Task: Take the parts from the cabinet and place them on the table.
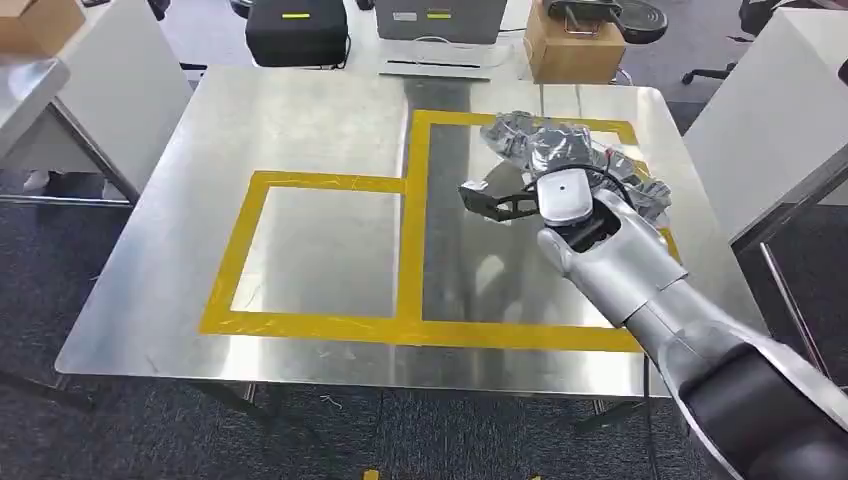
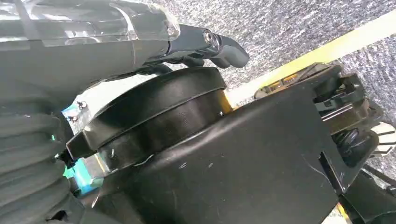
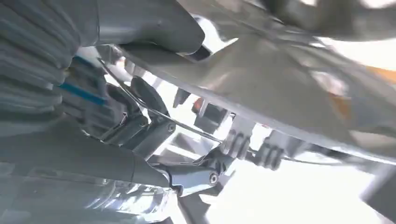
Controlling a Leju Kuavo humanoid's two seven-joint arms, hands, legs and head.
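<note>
A grey metallic part is held above the steel table (image 1: 320, 120), over the right-hand yellow tape rectangle (image 1: 418, 230) near its far corner. My right hand (image 1: 505, 200) grips the part and carries it. In the right wrist view the part sits between the thumb (image 3: 154, 28) and the fingers (image 3: 196, 175). My left hand (image 2: 205, 42) hangs beside my body over the carpet, its fingers stretched out and holding nothing.
A second taped rectangle (image 1: 320, 250) lies on the table's left half. Beyond the far edge stand a black case (image 1: 296, 30), a grey device (image 1: 440, 20) and a cardboard box (image 1: 575, 45). White tables flank both sides (image 1: 770, 110).
</note>
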